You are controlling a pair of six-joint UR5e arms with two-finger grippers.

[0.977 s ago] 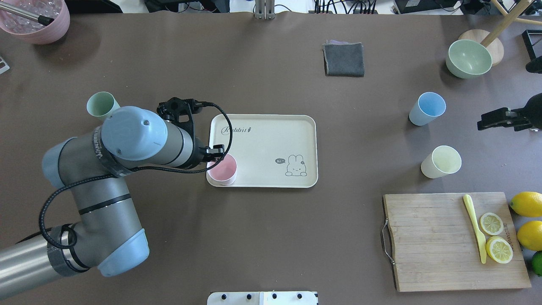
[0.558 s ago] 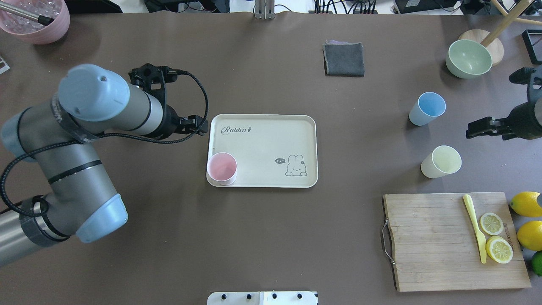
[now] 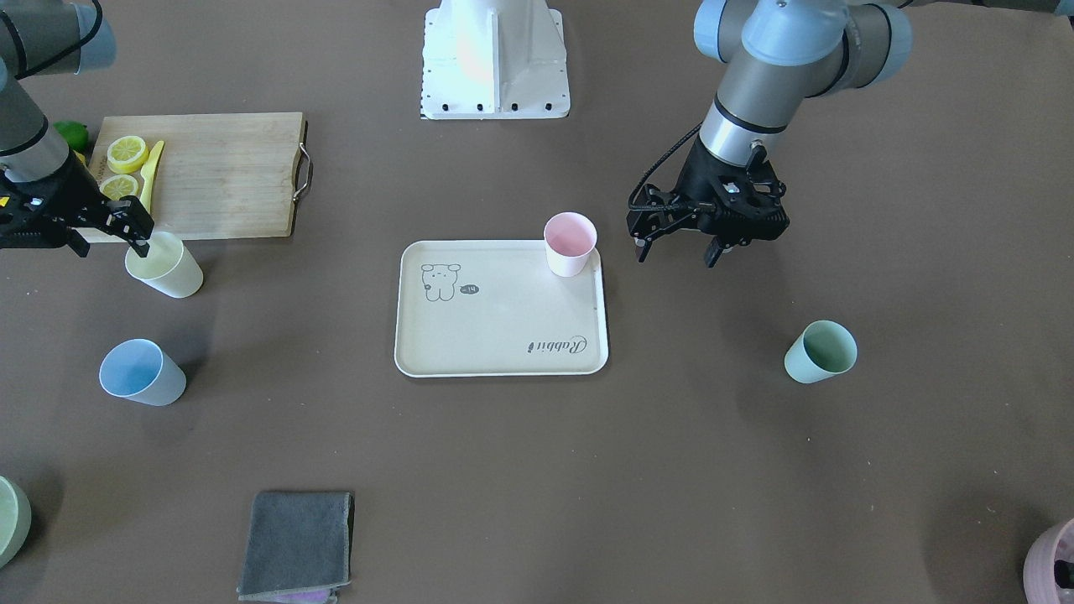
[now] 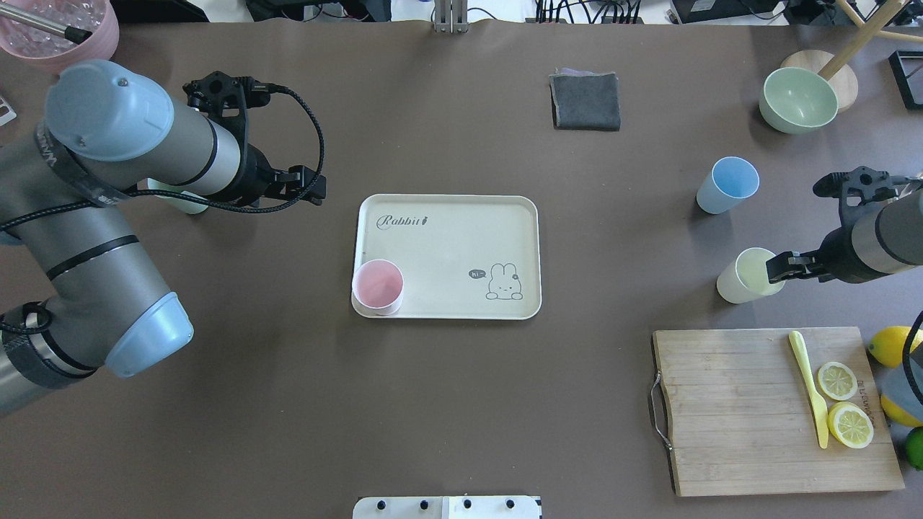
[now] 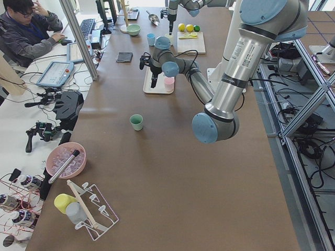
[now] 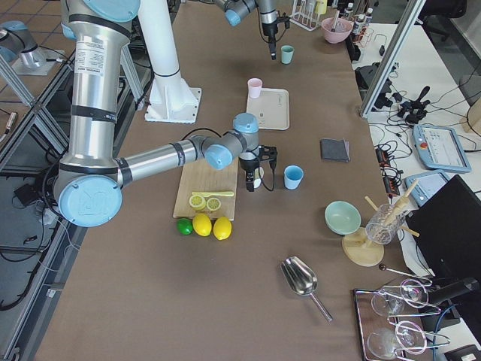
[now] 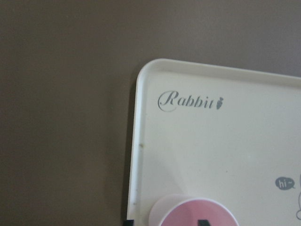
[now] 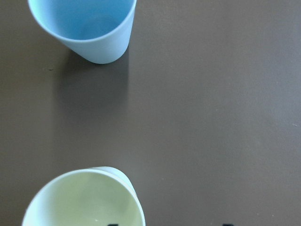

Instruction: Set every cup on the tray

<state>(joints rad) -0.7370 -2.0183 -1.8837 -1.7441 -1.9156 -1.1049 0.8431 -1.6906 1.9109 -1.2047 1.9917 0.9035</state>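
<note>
The pink cup [image 4: 378,285] stands in the tray's [image 4: 461,238] corner nearest the robot's left arm [image 4: 144,144], whose jaws have let go and drawn back, spread and empty, toward the green cup [image 3: 821,351]. Right of the tray, the right arm's [image 4: 880,241] jaws, also spread, have reached the yellow cup's [image 4: 750,275] rim. Three cups remain on the tabletop, the blue cup [image 4: 727,184] among them.

The tray [image 4: 447,245] lies mostly bare; the pink cup [image 4: 378,285] blocks its seven o'clock corner. Open tabletop [image 4: 620,238] runs to the blue cup [image 4: 727,185] and yellow cup [image 4: 750,275] at three o'clock.
</note>
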